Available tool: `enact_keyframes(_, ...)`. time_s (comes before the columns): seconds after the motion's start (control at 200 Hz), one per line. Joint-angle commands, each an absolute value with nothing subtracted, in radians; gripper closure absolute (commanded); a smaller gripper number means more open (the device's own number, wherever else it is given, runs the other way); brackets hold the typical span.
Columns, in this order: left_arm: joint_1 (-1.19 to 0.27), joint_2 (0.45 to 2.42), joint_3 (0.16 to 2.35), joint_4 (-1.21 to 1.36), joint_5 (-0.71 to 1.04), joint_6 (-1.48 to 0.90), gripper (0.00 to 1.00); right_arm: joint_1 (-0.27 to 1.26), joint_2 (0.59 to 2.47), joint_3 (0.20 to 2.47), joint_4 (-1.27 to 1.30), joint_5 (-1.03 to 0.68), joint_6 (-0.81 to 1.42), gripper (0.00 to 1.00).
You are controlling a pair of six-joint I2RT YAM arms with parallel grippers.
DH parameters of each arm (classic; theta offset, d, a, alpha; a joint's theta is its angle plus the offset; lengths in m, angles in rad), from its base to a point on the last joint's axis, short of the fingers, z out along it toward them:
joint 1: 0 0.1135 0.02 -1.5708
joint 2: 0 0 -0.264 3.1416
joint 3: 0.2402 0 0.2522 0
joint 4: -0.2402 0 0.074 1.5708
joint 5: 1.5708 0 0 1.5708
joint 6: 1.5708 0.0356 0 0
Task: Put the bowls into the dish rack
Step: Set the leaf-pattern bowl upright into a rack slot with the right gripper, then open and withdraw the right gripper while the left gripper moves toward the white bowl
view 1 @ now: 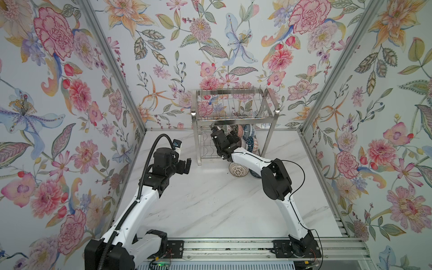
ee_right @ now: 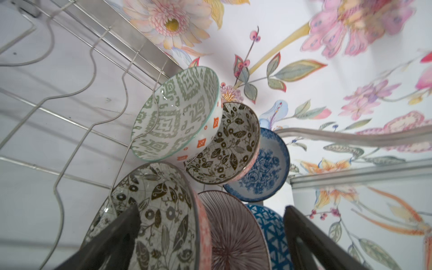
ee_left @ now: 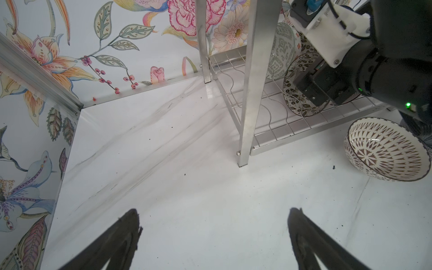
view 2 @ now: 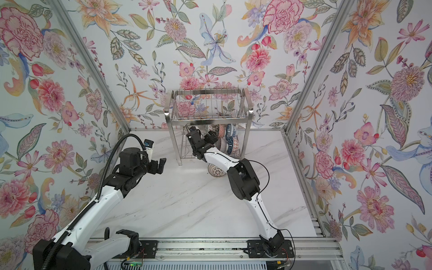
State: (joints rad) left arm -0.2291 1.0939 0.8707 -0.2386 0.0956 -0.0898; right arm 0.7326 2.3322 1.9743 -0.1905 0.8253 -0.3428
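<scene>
Left gripper [ee_left: 215, 210] spread wide and empty, hovering over bare desk [view 1: 210, 210], aimed toward the front left leg of the rack [view 1: 233, 93]. Rack set at the desk's back edge, a little right of its middle; no bowl visible on the upper shelf, only wavy wire on the left half of the lower shelf. Right gripper [ee_right: 211, 207] reached in under the upper shelf from the front, jaws apart and pinching nothing, nearest racked bowls showing between its tips; contact with them impossible to tell. Six bowls on edge, packed at the lower shelf's right end: green bowl [ee_right: 177, 112], far leaf bowl [ee_right: 224, 145], rose bowl [ee_right: 266, 168], near leaf bowl [ee_right: 163, 205], pink-lined bowl [ee_right: 233, 233], triangle bowl [ee_right: 268, 231]. Loose bowl [view 1: 238, 170], brown and white, on the desk just in front of the rack's front edge: to the right of the left gripper, directly beneath the right forearm, upright with its mouth facing up. Round, so no long axis; raised rim the likely place to pinch. Judged closer to the right gripper, yet behind and below it, so a pull-back out of the shelf needed first. Clear line from the left gripper, though well apart from it. Free wire slots just left of the racked bowls.
</scene>
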Motion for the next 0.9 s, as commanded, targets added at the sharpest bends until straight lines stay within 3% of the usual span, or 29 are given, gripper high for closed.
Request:
enact_keyframes(0.0, -0.219, 1.078, 0.859, -0.226, 0.119, -0.095, 0.01, 0.752, 2.237, 1.933, -0.188, 0.754, -0.324, 0.01)
enact_keyframes(0.43, -0.257, 1.077, 0.92, -0.285, 0.118, -0.119, 0.01, 0.79, 1.853, 1.424, -0.053, 0.599, -0.269, 0.01)
enact_keyframes(0.681, -0.392, 1.082, 0.919, -0.275, 0.002, -0.173, 0.01, 0.787, 1.514, 1.106, -0.036, 0.396, -0.127, 0.01)
enact_keyframes(0.896, -0.509, 1.147, 0.88, -0.169, -0.052, -0.253, 0.01, 0.732, 1.315, 1.026, -0.129, 0.345, -0.056, 0.01)
